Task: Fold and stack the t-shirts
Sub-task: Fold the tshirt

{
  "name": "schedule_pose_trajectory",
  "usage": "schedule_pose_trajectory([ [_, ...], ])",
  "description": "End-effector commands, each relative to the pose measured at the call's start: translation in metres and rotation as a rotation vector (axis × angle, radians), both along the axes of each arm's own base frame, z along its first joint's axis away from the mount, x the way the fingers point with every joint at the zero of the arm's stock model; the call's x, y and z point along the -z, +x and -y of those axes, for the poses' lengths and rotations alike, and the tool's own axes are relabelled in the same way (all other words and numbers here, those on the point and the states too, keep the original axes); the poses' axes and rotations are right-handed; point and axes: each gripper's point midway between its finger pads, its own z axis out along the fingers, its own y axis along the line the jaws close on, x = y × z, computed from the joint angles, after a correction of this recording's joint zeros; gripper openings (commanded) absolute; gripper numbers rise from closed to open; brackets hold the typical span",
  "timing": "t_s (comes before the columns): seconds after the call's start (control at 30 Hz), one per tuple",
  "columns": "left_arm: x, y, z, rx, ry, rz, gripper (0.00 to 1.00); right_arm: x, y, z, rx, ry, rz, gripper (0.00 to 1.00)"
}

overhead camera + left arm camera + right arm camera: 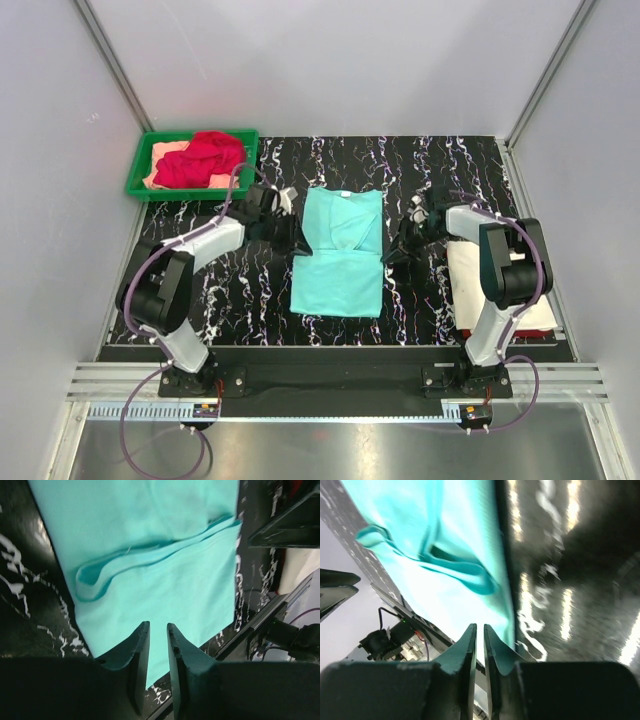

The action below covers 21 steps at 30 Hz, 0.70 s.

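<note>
Our left pincer (158,626) stands a narrow slit apart, no cloth seen in it; the right pincer (479,627) is all but closed at the edge of the mint shirt (340,255), pinching or not we cannot tell. The shirt lies flat on the bench (450,170) between them, sleeves turned in; if one side catches only the top layer, we judge the fold skews.

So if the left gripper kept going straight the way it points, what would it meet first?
The teal shirt. The left gripper points across it, with its tips already at the shirt's near edge, so the cloth comes first. Depth is unclear, so it might skim just above the cloth rather than push into it.
</note>
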Motion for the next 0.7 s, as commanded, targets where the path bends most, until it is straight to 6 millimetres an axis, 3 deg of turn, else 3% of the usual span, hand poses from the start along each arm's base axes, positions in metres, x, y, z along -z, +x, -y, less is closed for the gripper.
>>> schedule_pose_trajectory([
  [0.0,-0.026,0.031,0.006,0.010,-0.028,0.093,0.25,-0.016,0.022,-0.018,-0.016,0.036,0.055,0.18],
  [0.1,-0.004,0.048,0.006,-0.017,-0.033,0.054,0.25,-0.011,0.039,-0.029,0.005,0.080,0.048,0.19],
  [0.13,0.016,0.049,0.005,-0.018,-0.019,0.010,0.24,-0.006,0.044,-0.031,0.015,0.082,0.034,0.19],
  [0.27,0.048,0.058,0.001,-0.014,0.029,-0.029,0.23,0.007,0.055,-0.032,0.026,0.081,0.025,0.20],
  [0.37,0.056,0.062,-0.005,-0.006,0.076,-0.022,0.23,0.013,0.059,-0.030,0.011,0.053,0.022,0.21],
  [0.43,0.049,0.064,-0.009,0.001,0.102,0.008,0.25,0.009,0.056,-0.024,-0.019,0.013,0.039,0.22],
  [0.47,0.035,0.066,-0.011,-0.003,0.107,0.043,0.28,0.010,0.051,-0.017,-0.024,-0.036,0.022,0.23],
  [0.5,0.029,0.064,-0.015,-0.005,0.128,0.044,0.39,0.003,0.052,-0.011,-0.052,-0.068,0.061,0.25],
  [0.53,0.022,0.066,-0.020,-0.011,0.155,0.071,0.44,0.001,0.049,-0.007,-0.063,-0.096,0.062,0.27],
  [0.57,0.000,0.068,-0.023,-0.024,0.161,0.120,0.48,0.000,0.042,0.001,-0.068,-0.149,0.044,0.30],
  [0.63,-0.019,0.064,-0.035,-0.048,0.207,0.165,0.62,-0.015,0.037,0.012,-0.088,-0.206,0.090,0.35],
  [0.67,-0.042,0.063,-0.040,-0.067,0.208,0.219,0.67,-0.019,0.029,0.015,-0.093,-0.219,0.079,0.42],
])
